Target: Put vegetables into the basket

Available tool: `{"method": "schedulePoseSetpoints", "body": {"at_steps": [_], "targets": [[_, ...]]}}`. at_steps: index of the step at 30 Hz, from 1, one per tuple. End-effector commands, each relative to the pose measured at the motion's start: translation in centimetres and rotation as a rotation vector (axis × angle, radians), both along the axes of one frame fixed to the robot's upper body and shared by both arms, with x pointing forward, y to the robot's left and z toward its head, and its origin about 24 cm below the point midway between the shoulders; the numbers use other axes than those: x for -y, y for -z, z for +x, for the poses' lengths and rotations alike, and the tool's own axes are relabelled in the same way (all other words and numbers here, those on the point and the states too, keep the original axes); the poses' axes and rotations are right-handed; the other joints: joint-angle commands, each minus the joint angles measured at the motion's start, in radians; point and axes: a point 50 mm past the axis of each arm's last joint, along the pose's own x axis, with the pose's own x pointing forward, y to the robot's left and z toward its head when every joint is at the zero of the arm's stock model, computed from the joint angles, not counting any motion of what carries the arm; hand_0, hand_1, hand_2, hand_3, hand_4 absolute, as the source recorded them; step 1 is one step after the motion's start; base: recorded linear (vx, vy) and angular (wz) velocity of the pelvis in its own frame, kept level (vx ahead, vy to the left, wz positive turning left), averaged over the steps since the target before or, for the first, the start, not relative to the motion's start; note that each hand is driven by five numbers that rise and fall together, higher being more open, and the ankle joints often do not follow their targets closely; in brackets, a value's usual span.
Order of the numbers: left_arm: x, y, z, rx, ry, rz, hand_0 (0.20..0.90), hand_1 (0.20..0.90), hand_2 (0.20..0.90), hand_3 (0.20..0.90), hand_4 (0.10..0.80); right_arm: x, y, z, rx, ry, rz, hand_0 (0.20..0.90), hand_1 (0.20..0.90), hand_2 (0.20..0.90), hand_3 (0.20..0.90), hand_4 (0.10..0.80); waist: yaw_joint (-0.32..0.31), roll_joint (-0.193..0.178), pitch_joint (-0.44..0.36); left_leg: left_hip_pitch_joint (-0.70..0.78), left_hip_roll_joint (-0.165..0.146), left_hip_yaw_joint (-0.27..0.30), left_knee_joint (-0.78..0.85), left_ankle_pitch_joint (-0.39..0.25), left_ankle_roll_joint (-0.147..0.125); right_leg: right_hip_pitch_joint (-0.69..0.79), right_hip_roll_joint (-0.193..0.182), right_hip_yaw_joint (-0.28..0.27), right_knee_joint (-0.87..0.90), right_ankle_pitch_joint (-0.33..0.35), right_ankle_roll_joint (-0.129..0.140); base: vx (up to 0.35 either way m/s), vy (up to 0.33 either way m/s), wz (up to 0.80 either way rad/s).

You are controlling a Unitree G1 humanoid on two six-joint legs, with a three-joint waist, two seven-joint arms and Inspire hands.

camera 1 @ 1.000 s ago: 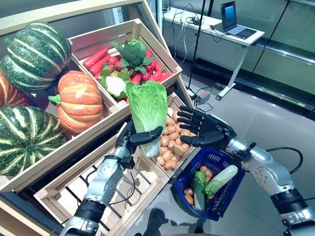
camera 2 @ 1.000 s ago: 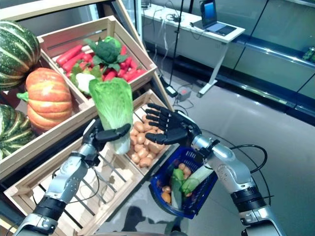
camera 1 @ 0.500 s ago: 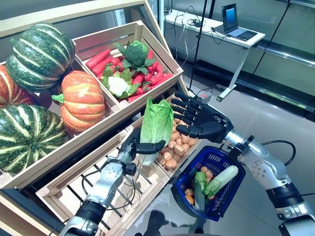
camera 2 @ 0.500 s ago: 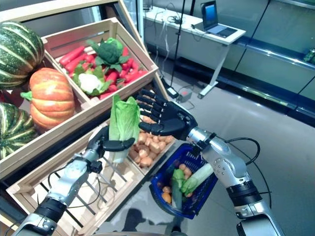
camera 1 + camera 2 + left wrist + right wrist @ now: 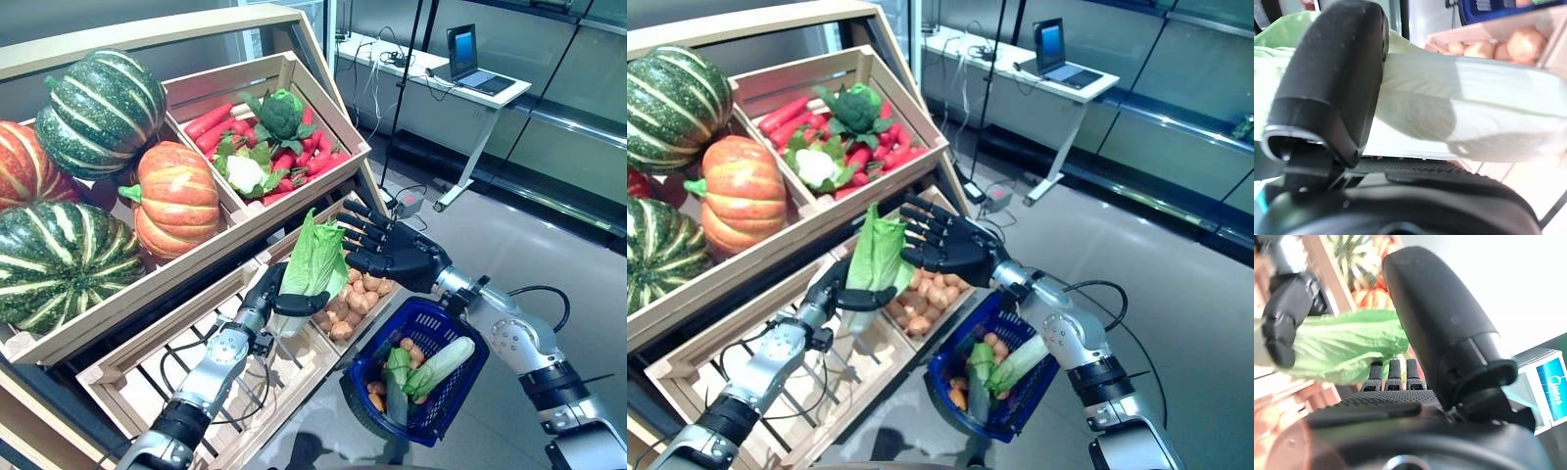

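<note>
The left hand (image 5: 277, 297) is reaching up from the lower left, its fingers and thumb curling around a cabbage (image 5: 315, 259). The right hand (image 5: 392, 253) is reaching in from the right, fingers extending straight toward the leaves, palm down.

cabbage (image 5: 313, 262) above crate (image 5: 201, 338), basket (image 5: 416, 377) right

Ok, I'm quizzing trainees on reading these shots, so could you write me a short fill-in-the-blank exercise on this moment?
1. The left hand is closed round the pale stalk of a ____.
2. The blue basket hangs from the robot's ____ arm.
3. The right hand has its fingers ____, holding nothing.
4. The crate under the cabbage leaves holds ____.

Missing words: cabbage; right; straight; potatoes
</note>
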Motion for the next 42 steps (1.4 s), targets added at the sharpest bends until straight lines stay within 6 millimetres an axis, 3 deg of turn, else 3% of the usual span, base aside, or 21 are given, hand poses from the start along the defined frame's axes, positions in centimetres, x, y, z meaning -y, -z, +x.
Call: {"method": "schedulePoseSetpoints", "body": {"at_steps": [1, 5, 8, 14, 21, 29, 42], "targets": [[2.9, -9.5, 3.6, 0.474, 0.072, -0.036, 0.300, 0.300, 0.300, 0.300, 0.400, -1.3, -3.9, 2.0, 0.196, 0.059, -0.005, 0.900, 0.900, 0.900, 0.900, 0.800, -0.003, -0.010, -0.047, -0.042, -0.014, -0.009, -0.001, -0.014, 0.012, 0.038, -0.035, 0.026, 0.011, -0.034, -0.005, 0.000, 0.000, 0.00], [3.0, -10.3, 3.5, 0.558, 0.036, 0.011, 0.300, 0.300, 0.300, 0.300, 0.400, -1.3, -3.7, 2.0, 0.202, 0.086, -0.026, 0.900, 0.900, 0.900, 0.900, 0.800, -0.003, -0.011, -0.042, -0.042, -0.016, -0.010, -0.001, -0.014, 0.013, 0.038, -0.033, 0.030, 0.010, -0.034, -0.006, 0.000, 0.000, 0.00], [3.0, -11.0, 3.4, 0.624, 0.001, 0.044, 0.300, 0.300, 0.300, 0.300, 0.400, -0.9, -3.8, 2.3, 0.260, 0.185, -0.102, 0.900, 0.900, 0.900, 0.900, 0.800, -0.003, -0.010, -0.041, -0.044, -0.016, -0.010, -0.001, -0.013, 0.012, 0.036, -0.034, 0.032, 0.009, -0.032, -0.005, 0.000, 0.000, 0.00], [2.4, -11.7, 3.2, 0.712, -0.112, 0.090, 0.300, 0.300, 0.300, 0.300, 0.400, 0.2, -4.4, 2.2, 0.304, 0.339, -0.076, 0.900, 0.900, 0.900, 0.900, 0.800, -0.009, -0.005, -0.037, -0.044, -0.019, -0.014, -0.001, -0.017, 0.014, 0.033, -0.035, 0.043, 0.007, -0.029, -0.003, 0.000, 0.000, 0.00], [2.8, -11.5, 3.2, 0.730, -0.114, 0.116, 0.300, 0.300, 0.300, 0.300, 0.400, -1.3, -3.9, 1.7, 0.235, 0.229, 0.126, 0.900, 0.900, 0.900, 0.900, 0.800, -0.007, -0.004, -0.034, -0.046, -0.018, -0.014, -0.001, -0.017, 0.013, 0.032, -0.037, 0.043, 0.005, -0.027, -0.002, 0.000, 0.000, 0.00], [3.2, -10.3, 3.2, 0.691, -0.066, 0.121, 0.300, 0.300, 0.300, 0.300, 0.400, -3.6, -5.5, 0.9, 0.214, 0.019, 0.424, 0.900, 0.900, 0.900, 0.900, 0.800, 0.001, -0.002, -0.040, -0.047, -0.019, -0.019, -0.001, -0.021, 0.012, 0.035, -0.036, 0.037, 0.005, -0.033, -0.004, 0.000, 0.000, 0.00], [4.4, -9.8, 3.5, 0.673, -0.018, 0.129, 0.300, 0.300, 0.300, 0.300, 0.400, -7.2, -7.2, 0.0, 0.210, -0.218, 0.479, 0.900, 0.900, 0.900, 0.900, 0.800, 0.007, -0.006, -0.054, -0.053, -0.017, -0.027, -0.001, -0.020, 0.010, 0.033, -0.036, 0.041, 0.003, -0.036, -0.002, 0.000, 0.000, 0.00]]}}
